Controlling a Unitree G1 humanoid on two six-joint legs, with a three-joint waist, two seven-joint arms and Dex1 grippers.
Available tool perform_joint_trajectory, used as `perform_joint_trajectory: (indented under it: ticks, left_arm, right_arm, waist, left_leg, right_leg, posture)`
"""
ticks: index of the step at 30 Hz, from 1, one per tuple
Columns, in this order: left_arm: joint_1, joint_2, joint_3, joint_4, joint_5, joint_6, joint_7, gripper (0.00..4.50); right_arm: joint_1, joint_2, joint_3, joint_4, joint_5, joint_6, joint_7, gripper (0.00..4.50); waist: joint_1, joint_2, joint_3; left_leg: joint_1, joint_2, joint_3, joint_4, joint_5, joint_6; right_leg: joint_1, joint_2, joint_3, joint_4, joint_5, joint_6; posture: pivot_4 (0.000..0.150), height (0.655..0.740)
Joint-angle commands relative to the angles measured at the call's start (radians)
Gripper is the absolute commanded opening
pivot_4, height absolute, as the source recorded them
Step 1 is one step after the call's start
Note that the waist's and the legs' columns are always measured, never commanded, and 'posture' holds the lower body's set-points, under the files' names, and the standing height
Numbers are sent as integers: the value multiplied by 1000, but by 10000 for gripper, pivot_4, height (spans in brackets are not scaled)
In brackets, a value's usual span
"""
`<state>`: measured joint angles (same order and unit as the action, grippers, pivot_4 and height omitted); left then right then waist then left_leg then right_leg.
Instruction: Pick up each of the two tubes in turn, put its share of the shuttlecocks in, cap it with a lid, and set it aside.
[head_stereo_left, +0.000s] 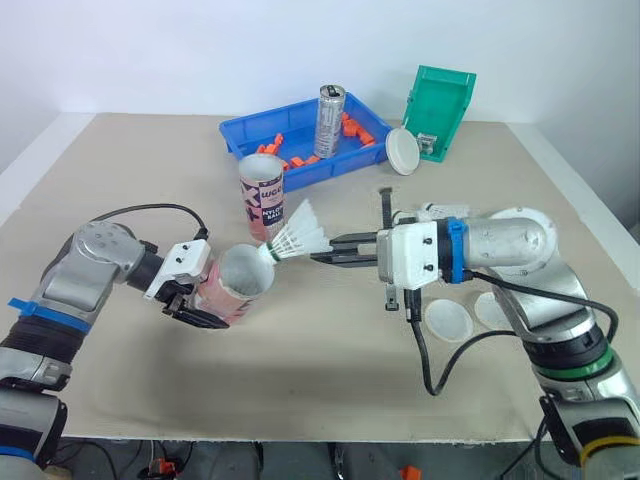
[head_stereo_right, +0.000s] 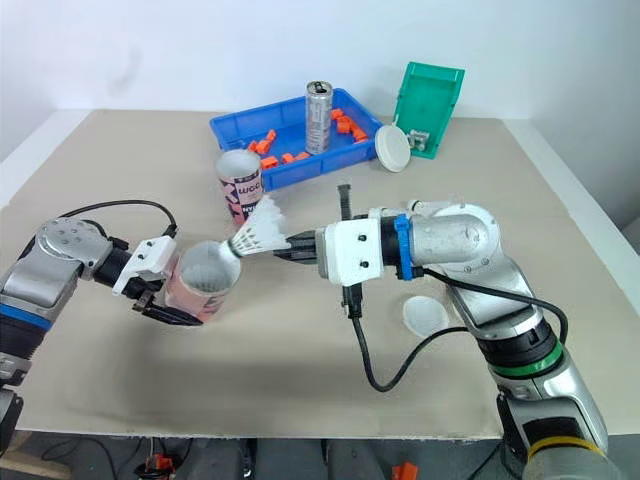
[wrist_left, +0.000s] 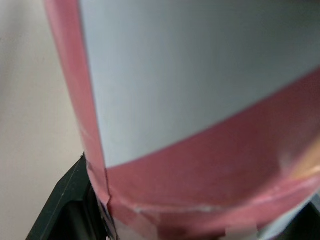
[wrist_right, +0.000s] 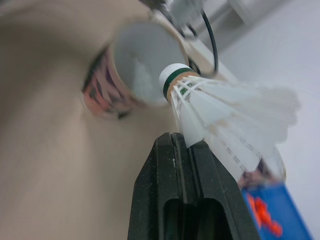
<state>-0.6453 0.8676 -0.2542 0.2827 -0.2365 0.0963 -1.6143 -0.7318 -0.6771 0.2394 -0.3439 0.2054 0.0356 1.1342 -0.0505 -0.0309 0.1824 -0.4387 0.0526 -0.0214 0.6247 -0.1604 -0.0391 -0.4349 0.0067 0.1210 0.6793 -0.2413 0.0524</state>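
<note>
My left gripper (head_stereo_left: 203, 292) is shut on a pink and white tube (head_stereo_left: 238, 282), held tilted with its open mouth (wrist_right: 140, 65) facing right. My right gripper (head_stereo_left: 322, 250) is shut on the feathers of a white shuttlecock (head_stereo_left: 298, 238). The shuttlecock's cork (wrist_right: 172, 76) points at the tube and sits just at the rim of the mouth. A second tube (head_stereo_left: 262, 195) stands upright on the table behind them. In the left wrist view the held tube (wrist_left: 200, 100) sits close against a black finger (wrist_left: 65, 200).
Two white lids (head_stereo_left: 448, 320) (head_stereo_left: 492, 310) lie on the table under my right arm. A third lid (head_stereo_left: 402, 151) leans on a blue tray beside a green bin (head_stereo_left: 440, 110). At the back, the blue tray (head_stereo_left: 240, 135) holds orange pieces and a can (head_stereo_left: 330, 120).
</note>
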Motion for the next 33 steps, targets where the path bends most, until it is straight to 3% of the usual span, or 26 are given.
perform_joint_trajectory:
  ticks: [1, 9, 12, 16, 18, 24, 33]
  left_arm:
    - [6, 7, 32, -26, -7, 10, 0, 30556]
    - [-11, -2, 31, -21, -4, 13, 0, 30556]
    - [-11, -3, 32, -21, -3, 13, 0, 30556]
    - [-10, -6, 32, -24, -1, 16, 0, 30556]
    - [-8, -7, 32, -25, -1, 17, 0, 30556]
    - [-5, -10, 33, -26, -2, 17, 0, 30556]
    - [-2, -8, 31, -10, -5, 5, 0, 30556]
  right_arm:
    - [-33, 24, 34, 1, -5, -43, 34, 530]
    - [-128, 78, 153, 132, -137, -174, 90, 530]
    - [-141, 93, 155, 153, -142, -185, 93, 8478]
    - [-144, 97, 141, 160, -123, -160, 108, 26000]
    - [-142, 94, 104, 138, -62, -94, 112, 37007]
    - [-79, 34, -83, 8, 203, 213, 63, 37007]
    - [455, -38, -592, -210, 349, 519, -272, 37007]
  waist:
    - [1, 0, 0]
    - [1, 0, 0]
    - [2, 0, 0]
    - [2, 0, 0]
    - [2, 0, 0]
    - [3, 0, 0]
    - [7, 0, 0]
  left_leg:
    - [0, 0, 0, 0, 0, 0]
    - [0, 1, 0, 1, 0, 0]
    - [0, 1, 1, 1, 0, 0]
    - [-1, 1, 0, 0, 0, 0]
    - [0, 1, 0, 0, 0, 0]
    - [-1, 1, 0, 1, 0, 0]
    - [-1, 0, -2, 0, 0, 0]
  right_leg:
    - [0, 0, 0, 0, 0, 0]
    - [-1, 1, 0, 2, 0, -1]
    - [-1, 1, 0, 2, 0, -1]
    - [-1, 1, 0, 2, -1, -1]
    - [-1, 1, 0, 2, 0, -1]
    - [-1, 1, 0, 2, 0, -1]
    - [0, 1, -1, 2, -1, 1]
  posture:
    - [1500, 7400]
    - [1500, 7400]
    - [1500, 7400]
    - [1500, 7400]
    - [1500, 7400]
    - [1500, 7400]
    - [1500, 7400]
